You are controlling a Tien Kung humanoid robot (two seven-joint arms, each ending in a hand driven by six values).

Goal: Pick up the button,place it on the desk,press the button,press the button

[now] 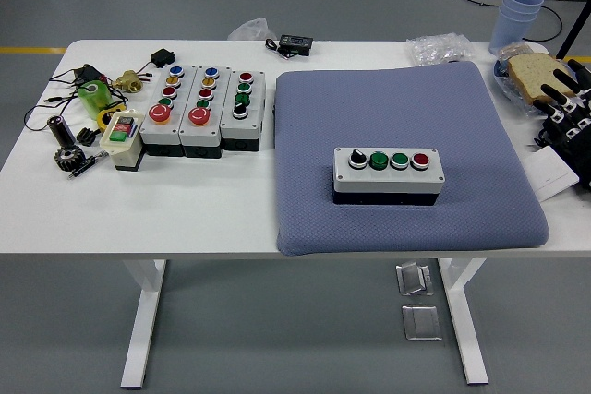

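I see the grey button box with four knobs in a row [388, 173] sitting flat on the soft blue square pad [314, 200], near the middle of it. So the box looks put down now, and I think the pressing comes next.

My right hand, black with five fingers [565, 106], hangs at the right edge of the white table [203, 214], well apart from the box. Its fingers are spread out and hold nothing. My left hand is not in the picture.

To press well, I would bring the hand over the pad from the right and come straight down with one fingertip on one round cap, like the red one [421, 161]. The caps sit close together, so a flat hand could hit two at once. The pad is soft, so the box may sink or tip if I push near its edge.

There is lots of open pad around the box. The blue plastic cups [519, 14] and the slice of bread [537, 76] sit just beside my hand, so I should lift before I swing in.
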